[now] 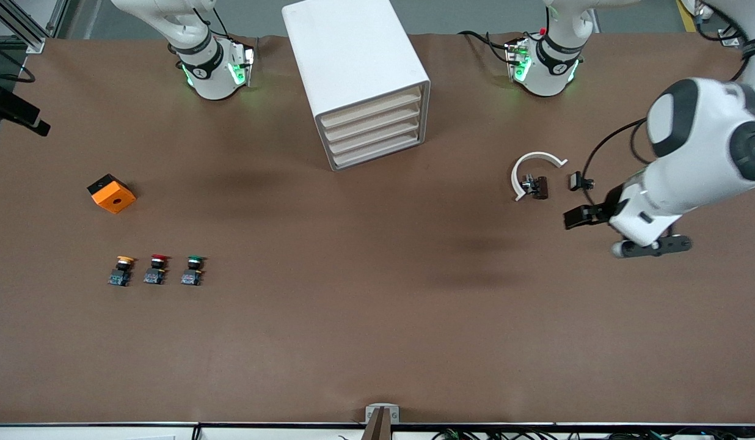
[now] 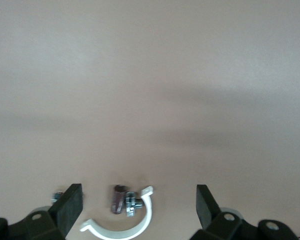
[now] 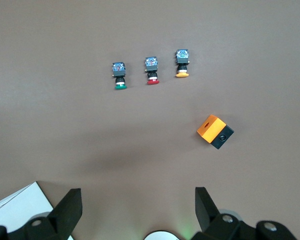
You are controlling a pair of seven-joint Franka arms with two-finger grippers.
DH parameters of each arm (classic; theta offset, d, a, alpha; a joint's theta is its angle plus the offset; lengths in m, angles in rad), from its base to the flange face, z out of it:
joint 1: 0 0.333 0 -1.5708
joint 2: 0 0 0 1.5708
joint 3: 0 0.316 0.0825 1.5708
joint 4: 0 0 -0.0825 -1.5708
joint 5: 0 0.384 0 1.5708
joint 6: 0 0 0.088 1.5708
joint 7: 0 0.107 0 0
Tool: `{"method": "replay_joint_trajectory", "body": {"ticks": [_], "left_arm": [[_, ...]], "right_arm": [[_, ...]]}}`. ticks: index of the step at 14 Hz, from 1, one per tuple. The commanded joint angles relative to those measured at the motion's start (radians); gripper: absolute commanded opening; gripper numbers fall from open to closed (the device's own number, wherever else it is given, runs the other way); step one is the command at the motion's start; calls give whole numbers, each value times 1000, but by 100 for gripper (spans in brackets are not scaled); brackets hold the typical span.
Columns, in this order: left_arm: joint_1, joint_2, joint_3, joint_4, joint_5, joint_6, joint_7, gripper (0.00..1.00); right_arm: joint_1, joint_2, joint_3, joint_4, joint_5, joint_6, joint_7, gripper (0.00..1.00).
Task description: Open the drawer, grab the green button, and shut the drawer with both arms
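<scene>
A white cabinet (image 1: 357,73) stands at the middle of the table's edge where the robots' bases are. It has four cream drawers. The drawer (image 1: 377,154) at the very bottom is shut, like the three above it.

Three small buttons lie in a row toward the right arm's end of the table, about halfway between the robots' edge and the camera's edge. The button (image 1: 193,270) with the green cap is the one closest to the middle of the table. The red button (image 1: 156,269) is in the middle of the row, and the yellow button (image 1: 121,271) is at the outer end. An orange box (image 1: 112,193) with a black side sits near them, farther from the front camera.

The left gripper (image 2: 139,206) hangs in the air toward the left arm's end of the table. Its fingers are spread wide apart and hold nothing. A white curved clamp (image 1: 532,172) with a small dark screw part lies on the table close by.

The right gripper (image 3: 138,206) is up high over the table at the right arm's end, by the robots' edge. Its fingers are spread wide too and hold nothing. Its wrist view looks down on the three buttons and the orange box.
</scene>
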Motion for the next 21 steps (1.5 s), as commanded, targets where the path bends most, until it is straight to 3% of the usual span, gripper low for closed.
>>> {"method": "replay_joint_trajectory", "body": {"ticks": [1,5,8,12,18,21], "left_arm": [[51,-72,-9,-39,19,-25,66,100],[117,-181,-1,-127,20,-30,224,100],[7,-215,139,-156,23,-30,235,100],[-221,-224,379,-153,25,-27,235,100],[-219,-197,369,-83,75,-19,234,100],[-138,-191,262,-55,74,-19,229,100]], "right_arm": [[-7,-53,19,-63,1,34,-3,100],[13,-18,21,15,-6,4,10,100],[13,23,21,80,-10,-43,8,100],[11,52,19,118,-10,-50,1,100],[11,57,16,118,1,-61,13,100],[14,56,16,118,2,-55,11,100]]}}
